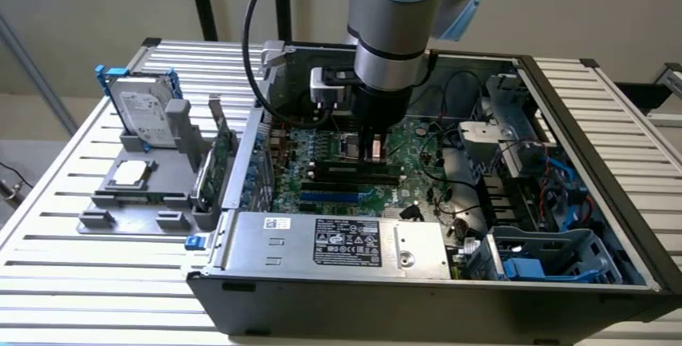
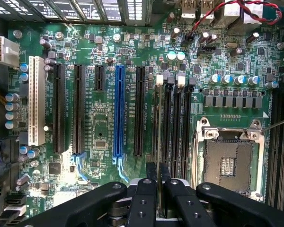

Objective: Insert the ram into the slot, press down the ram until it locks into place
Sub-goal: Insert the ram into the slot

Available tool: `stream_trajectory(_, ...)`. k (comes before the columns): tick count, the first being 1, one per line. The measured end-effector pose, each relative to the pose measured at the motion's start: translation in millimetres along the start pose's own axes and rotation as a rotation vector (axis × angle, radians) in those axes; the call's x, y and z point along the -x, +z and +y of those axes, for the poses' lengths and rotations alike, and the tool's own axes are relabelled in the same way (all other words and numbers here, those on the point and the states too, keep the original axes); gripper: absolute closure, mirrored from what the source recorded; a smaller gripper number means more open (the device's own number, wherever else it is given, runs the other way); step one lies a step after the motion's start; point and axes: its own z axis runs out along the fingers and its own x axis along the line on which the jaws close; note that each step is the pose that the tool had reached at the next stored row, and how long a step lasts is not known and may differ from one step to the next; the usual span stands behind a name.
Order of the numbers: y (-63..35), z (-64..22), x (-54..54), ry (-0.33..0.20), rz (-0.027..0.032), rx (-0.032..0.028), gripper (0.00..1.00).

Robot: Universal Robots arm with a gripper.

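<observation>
Found, at the exterior view's left, a hard drive [image 1: 144,110] racked on the slatted table [image 1: 64,226], and at centre, inside the open computer case [image 1: 426,306], the gripper [image 2: 158,172] pinched nearly together on the ram [image 1: 374,152], edge-on just over the slot [image 2: 156,127] on the green motherboard [image 2: 99,137].

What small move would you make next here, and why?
Probably a short, straight push down, I would judge. The hand is shut on the ram, whose thin edge seems lined up along the memory slot, and the exterior view shows the hand low over the motherboard, so little travel seems left.
</observation>
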Motion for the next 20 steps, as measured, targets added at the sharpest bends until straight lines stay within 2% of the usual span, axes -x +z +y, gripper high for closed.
stream_trajectory(20,5.6,-0.2,-0.2,-0.001,-0.0007,0.0000,0.87)
